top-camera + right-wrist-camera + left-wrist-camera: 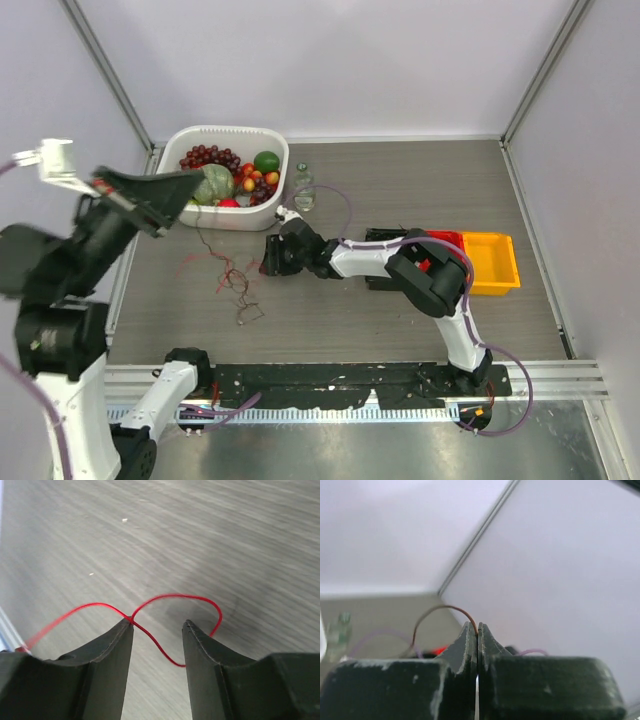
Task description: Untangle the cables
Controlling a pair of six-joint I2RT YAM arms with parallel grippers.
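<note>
The cables [238, 288] lie in a loose clump of thin red and dark wires on the grey table, left of centre. My left gripper [180, 197] is raised high at the left. It is shut on a thin dark-brown wire [440, 609] that arcs out of its tips [477, 630] and hangs down toward the clump. My right gripper [268, 256] is low at the clump's right side. It is open, with a loop of red wire [170, 597] lying on the table between its fingers [157, 626]. The wire touches the left fingertip [127, 625].
A white basket [225, 132] of fruit stands at the back left, with a small clear bottle [303, 188] beside it. A yellow bin [492, 262] and a red one [446, 240] sit at the right. A black rail [340, 380] runs along the near edge.
</note>
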